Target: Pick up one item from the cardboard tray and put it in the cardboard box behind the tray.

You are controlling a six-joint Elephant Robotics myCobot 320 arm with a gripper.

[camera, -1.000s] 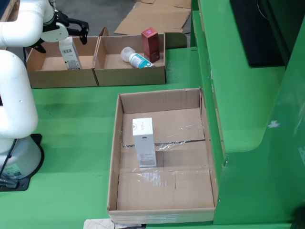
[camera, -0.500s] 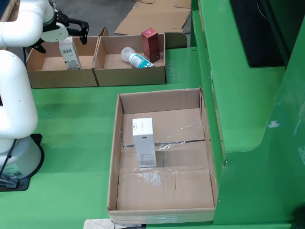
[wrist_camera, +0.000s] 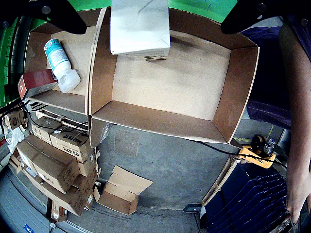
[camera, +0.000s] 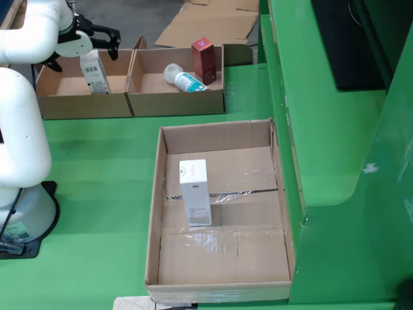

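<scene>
In the fixed view my gripper (camera: 82,53) hangs open over the left cardboard box (camera: 61,103) behind the tray. A white carton (camera: 95,72) stands in that box, just below the spread black fingers (camera: 111,37). The wrist view shows the same white carton (wrist_camera: 140,26) on the box floor (wrist_camera: 170,82), between the fingers (wrist_camera: 46,12) of my gripper (wrist_camera: 153,22), which do not touch it. The cardboard tray (camera: 155,213) in front holds one white box (camera: 195,192), standing on its floor.
The right-hand box (camera: 177,102) holds a white bottle with a teal label (camera: 182,79) and a dark red carton (camera: 204,59). A raised green ledge (camera: 322,129) runs along the right. A person's arm (wrist_camera: 296,121) shows at the wrist view's right edge.
</scene>
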